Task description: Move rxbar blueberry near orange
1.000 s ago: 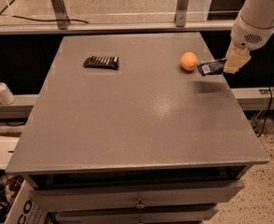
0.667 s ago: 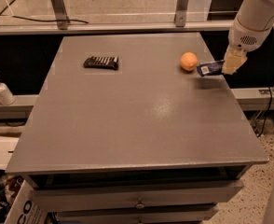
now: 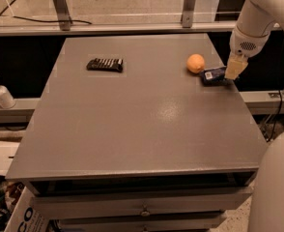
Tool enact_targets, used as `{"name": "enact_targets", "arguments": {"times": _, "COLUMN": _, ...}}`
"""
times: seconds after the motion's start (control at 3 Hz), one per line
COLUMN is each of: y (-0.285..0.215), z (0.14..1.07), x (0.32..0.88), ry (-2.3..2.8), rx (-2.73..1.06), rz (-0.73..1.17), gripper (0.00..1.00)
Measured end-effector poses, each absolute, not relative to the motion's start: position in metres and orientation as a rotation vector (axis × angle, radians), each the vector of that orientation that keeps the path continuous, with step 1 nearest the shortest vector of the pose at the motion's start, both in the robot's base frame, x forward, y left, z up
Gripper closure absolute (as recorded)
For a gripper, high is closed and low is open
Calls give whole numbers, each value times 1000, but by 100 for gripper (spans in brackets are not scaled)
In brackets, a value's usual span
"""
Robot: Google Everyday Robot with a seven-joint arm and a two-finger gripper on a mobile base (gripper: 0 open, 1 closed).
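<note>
Camera view: claw (image 3: 234, 67) grips end of flat dark-blue wrapper bar (image 3: 211, 75) w/ white label, just right of small round orange fruit (image 3: 195, 63).

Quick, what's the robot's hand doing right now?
Gripper: at the right end of the rxbar blueberry, which lies beside the orange; whether it holds the bar cannot be told.

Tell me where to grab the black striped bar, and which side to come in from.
Probably best taken from straight above, across the narrow width at mid-length. The black striped bar lies flat on the table with its long sides running left to right, so only those long edges offer a hold. The gripper is far off, at the right end of the rxbar blueberry beside the orange.
</note>
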State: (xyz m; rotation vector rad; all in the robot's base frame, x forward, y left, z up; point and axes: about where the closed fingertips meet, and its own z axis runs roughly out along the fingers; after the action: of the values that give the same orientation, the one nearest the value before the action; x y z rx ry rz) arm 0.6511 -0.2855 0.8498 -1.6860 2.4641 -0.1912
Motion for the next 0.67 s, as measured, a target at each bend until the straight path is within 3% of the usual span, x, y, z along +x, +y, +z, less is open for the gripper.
{"name": "enact_targets", "arguments": {"times": 0.33, "y": -287, "z": 842, "x": 655, "ry": 2479, "rx": -1684, "rz": -184, "gripper": 100}}
{"name": "enact_targets", "arguments": {"times": 0.67, "y": -288, "z": 837, "x": 657, "ry": 2491, "rx": -1691, "rz": -187, "gripper": 82}}
